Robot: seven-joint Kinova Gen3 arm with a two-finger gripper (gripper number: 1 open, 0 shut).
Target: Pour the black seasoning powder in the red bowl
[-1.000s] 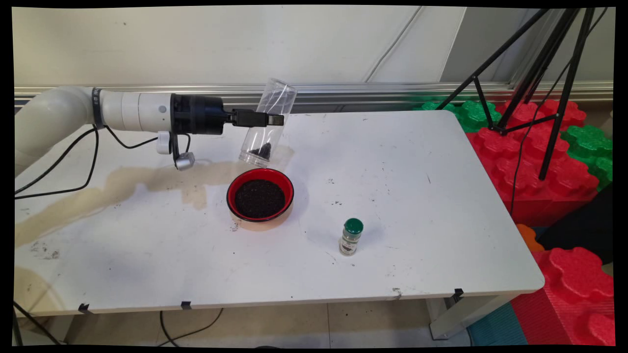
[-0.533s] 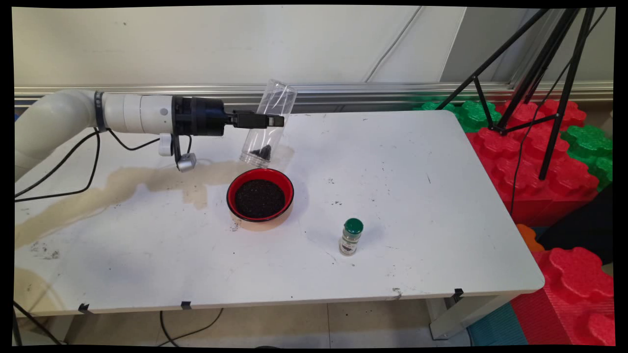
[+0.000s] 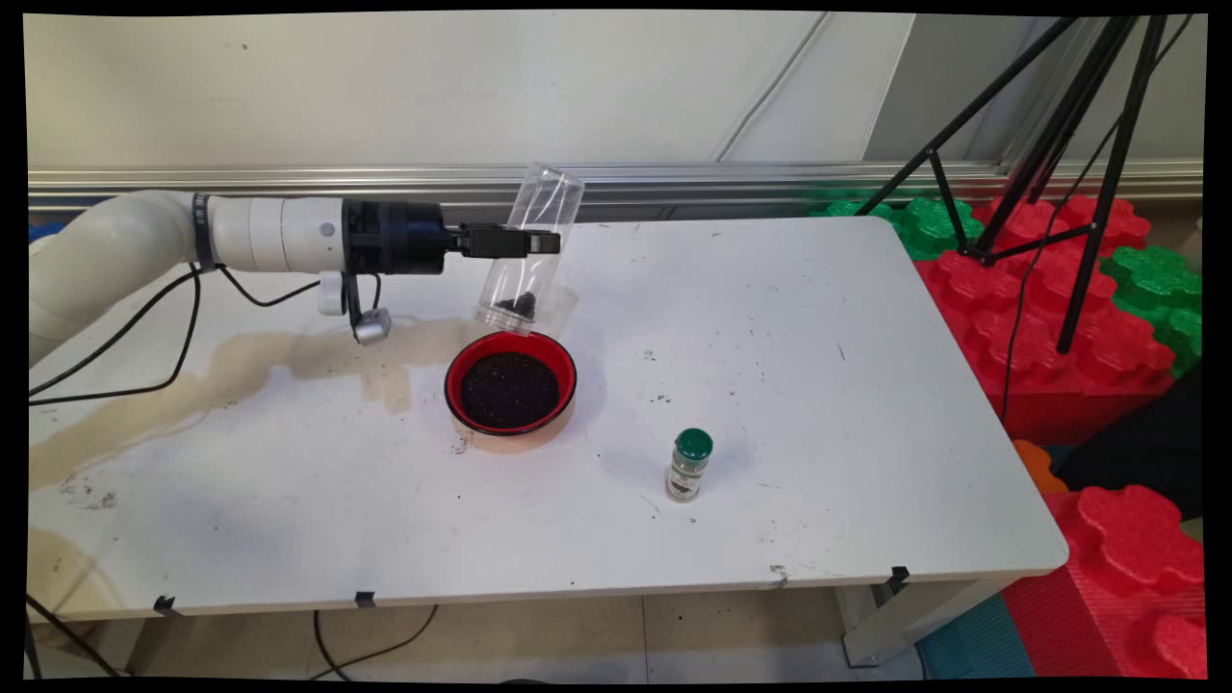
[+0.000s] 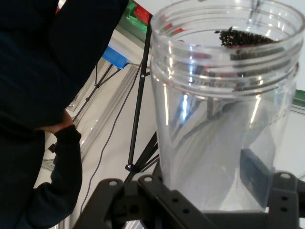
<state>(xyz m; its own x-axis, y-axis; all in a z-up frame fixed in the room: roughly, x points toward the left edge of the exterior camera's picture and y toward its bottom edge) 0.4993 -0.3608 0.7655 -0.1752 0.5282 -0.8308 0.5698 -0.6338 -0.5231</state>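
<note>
Main view shows the clear jar (image 3: 528, 252) tilted, mouth down, above the far rim of the red bowl (image 3: 510, 383) of dark grains, clamped in my gripper (image 3: 527, 241), green-capped spice bottle (image 3: 689, 466) well apart

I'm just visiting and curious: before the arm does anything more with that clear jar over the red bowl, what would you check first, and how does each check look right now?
1. Fingers hold the clear jar firmly: ok, the gripper is clamped on its middle.
2. Jar mouth over the red bowl: ok, its lower end hangs at the bowl's far rim.
3. Jar emptied: not ok, a small dark clump sits near the mouth.
4. Bowl has room: cannot tell, dark grains already cover its floor.
5. Green-capped spice bottle out of the way: ok, upright, apart from the bowl.
6. Cables free: ok, hanging slack.
</note>
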